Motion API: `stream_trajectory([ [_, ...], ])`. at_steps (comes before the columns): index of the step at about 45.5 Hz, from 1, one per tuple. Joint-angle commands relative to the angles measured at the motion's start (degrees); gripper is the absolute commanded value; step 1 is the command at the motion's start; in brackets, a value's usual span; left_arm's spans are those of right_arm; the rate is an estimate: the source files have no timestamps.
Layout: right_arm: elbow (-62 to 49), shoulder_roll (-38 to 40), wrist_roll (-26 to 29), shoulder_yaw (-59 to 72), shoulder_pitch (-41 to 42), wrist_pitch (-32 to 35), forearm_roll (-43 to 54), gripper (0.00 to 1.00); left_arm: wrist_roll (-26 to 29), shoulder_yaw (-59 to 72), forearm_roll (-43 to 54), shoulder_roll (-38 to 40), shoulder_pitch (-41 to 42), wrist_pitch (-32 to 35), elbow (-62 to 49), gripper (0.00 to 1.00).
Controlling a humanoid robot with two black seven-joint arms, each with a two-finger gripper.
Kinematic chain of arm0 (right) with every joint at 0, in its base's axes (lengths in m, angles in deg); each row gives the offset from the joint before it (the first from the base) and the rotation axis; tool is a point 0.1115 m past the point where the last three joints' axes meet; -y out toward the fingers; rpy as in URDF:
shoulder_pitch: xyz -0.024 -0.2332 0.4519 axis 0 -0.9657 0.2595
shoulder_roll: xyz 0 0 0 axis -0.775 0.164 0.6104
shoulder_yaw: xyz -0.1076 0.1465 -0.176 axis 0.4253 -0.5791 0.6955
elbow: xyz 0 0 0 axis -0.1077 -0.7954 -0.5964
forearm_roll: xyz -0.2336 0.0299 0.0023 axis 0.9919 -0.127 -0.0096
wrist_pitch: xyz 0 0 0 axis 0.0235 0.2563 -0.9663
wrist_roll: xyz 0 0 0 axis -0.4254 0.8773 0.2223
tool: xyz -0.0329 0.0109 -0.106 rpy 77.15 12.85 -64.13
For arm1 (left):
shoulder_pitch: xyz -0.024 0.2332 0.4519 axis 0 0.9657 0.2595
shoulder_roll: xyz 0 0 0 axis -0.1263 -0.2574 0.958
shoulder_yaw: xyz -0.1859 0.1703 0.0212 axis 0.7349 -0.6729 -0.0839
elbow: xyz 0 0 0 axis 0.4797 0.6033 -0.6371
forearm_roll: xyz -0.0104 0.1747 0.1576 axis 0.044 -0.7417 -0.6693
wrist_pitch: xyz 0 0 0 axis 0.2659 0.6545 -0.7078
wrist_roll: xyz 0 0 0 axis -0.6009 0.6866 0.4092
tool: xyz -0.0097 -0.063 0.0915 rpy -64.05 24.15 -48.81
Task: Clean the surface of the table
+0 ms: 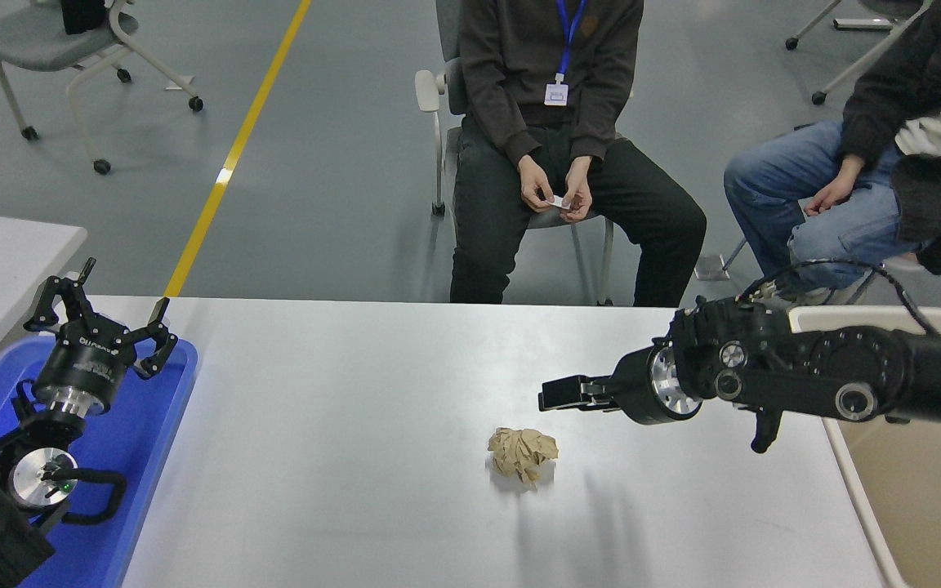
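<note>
Pale and smooth, the table [340,425] fills the lower middle of the view, its far edge toward two seated people. Near its centre, a little right, lies a crumpled brown paper ball [523,454], alone on the bare top with a faint shadow beneath it.

Just above and to the right of the ball hangs the right gripper [556,393], reaching in from the right edge and pointing left, clear of the paper and not touching it. It is seen edge-on, so I cannot tell how far its fingers are apart. Its arm crosses over the rim of a beige bin [854,465] that stands against the table's right end.

At the table's left end sits a blue tray [152,425]. The left gripper [103,314] is parked above it, pointing away, its fingers spread wide and holding nothing.

Beyond the table, a person [552,106] in dark clothes sits on a chair, both hands holding a small white slip. Another person [871,163] in jeans sits at the upper right. A yellow line [234,155] runs across the grey floor.
</note>
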Motion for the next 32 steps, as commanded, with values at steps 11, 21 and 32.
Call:
stream_trajectory([
  [11,-8.5,-11.0,0.9,5.3,-2.5,-4.3,0.5,1.00,0.0,0.0,0.0,0.0,0.0,0.0,0.0,1.00],
  [21,-9.6,-13.0,0.8,8.9,-3.2,-9.4,0.7,1.00,0.0,0.0,0.0,0.0,0.0,0.0,0.0,1.00],
  [32,-9.8,-14.7,0.8,9.9,-5.5,-12.9,0.9,1.00,0.0,0.0,0.0,0.0,0.0,0.0,0.0,1.00],
])
